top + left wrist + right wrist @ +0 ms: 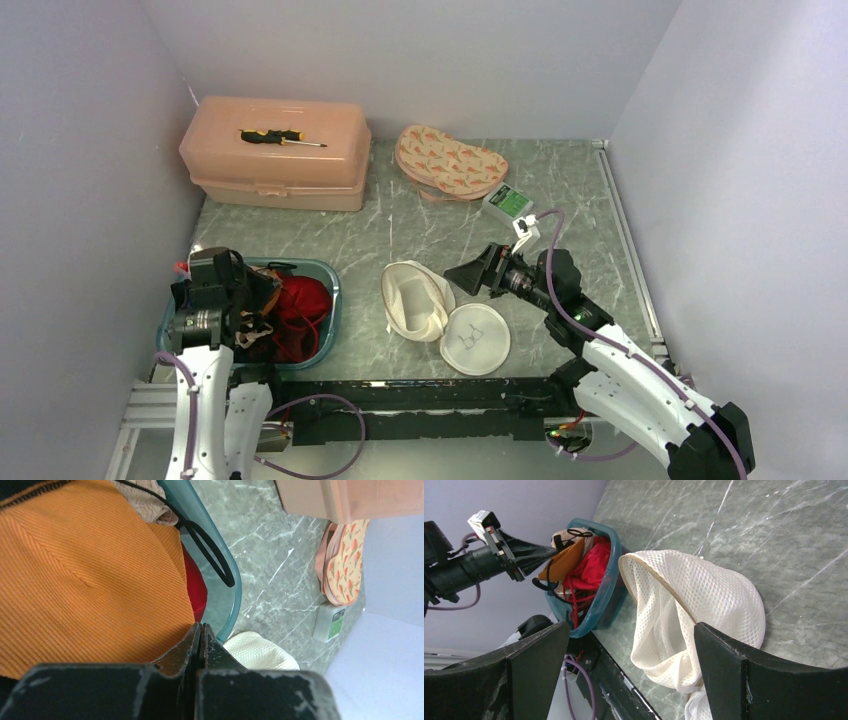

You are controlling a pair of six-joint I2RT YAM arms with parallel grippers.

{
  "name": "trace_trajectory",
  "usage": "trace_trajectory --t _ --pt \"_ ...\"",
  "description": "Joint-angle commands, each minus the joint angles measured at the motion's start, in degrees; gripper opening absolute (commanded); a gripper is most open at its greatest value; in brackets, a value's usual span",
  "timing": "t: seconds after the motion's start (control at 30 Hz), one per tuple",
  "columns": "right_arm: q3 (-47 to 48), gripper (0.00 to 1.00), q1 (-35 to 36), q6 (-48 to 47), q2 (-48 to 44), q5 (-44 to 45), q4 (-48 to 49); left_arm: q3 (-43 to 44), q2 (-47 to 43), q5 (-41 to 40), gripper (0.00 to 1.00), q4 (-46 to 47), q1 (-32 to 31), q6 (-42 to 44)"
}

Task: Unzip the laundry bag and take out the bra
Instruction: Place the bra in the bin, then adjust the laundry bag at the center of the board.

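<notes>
The white mesh laundry bag point(412, 298) lies unzipped at the table's middle, with its round flap point(476, 339) spread beside it. It also shows in the right wrist view point(704, 592) and the left wrist view point(260, 652). The red bra point(302, 299) lies in a teal basket point(333, 282) with other clothes, and shows in the right wrist view point(591, 567) and the left wrist view point(198, 587). My left gripper point(268, 290) is shut and empty over the basket, beside an orange garment point(90, 580). My right gripper point(462, 270) is open just right of the bag, jaws wide apart point(631, 625).
A peach toolbox point(275, 165) with a screwdriver point(281, 137) on its lid stands at the back left. A floral pouch point(450, 162) and a small white-and-green device point(508, 201) lie at the back. Walls close in on three sides.
</notes>
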Motion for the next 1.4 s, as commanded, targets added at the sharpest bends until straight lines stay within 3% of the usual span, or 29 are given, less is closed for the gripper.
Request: trace_trajectory --t 0.0,0.33,0.53,0.57,0.67,0.87,0.97,1.13,1.2,1.37 --pt "0.4 0.99 0.0 -1.1 -0.8 0.7 0.0 -3.4 -3.1 3.8 0.03 5.5 0.2 -2.3" --pt "-0.6 0.99 0.0 -1.6 -2.6 3.1 -3.8 -13.0 -10.2 6.5 0.03 3.4 0.1 -5.2" --pt "1.5 1.0 -0.1 -4.0 -4.9 6.8 -10.3 -5.9 -9.6 3.6 0.04 2.6 0.1 0.1" --pt "2.4 1.0 -0.1 -4.8 -5.6 8.0 -12.5 -2.5 -8.7 2.6 0.11 2.5 0.0 1.9" --pt "4.6 1.0 -0.1 -6.8 -6.8 11.6 -16.7 8.1 -3.8 3.6 0.55 3.7 -0.4 6.8" --pt "3.4 0.99 -0.1 -9.4 -7.3 12.6 -18.6 15.7 4.8 19.1 0.93 12.6 -2.1 9.7" --pt "1.7 0.97 -0.1 -11.2 -5.4 8.7 -15.6 15.1 8.3 16.7 0.94 15.6 -11.4 11.0" --pt "0.1 0.94 0.0 -11.5 0.6 4.4 -9.3 20.9 24.4 -7.5 0.94 16.0 -44.8 14.7" --pt "-0.5 0.93 0.2 -11.6 2.7 2.6 -6.5 23.6 29.2 -11.9 0.94 13.8 -48.5 15.3" --pt "1.0 0.9 4.9 -13.1 10.8 4.5 -2.2 19.2 32.4 -12.6 0.89 16.1 -48.7 14.9"
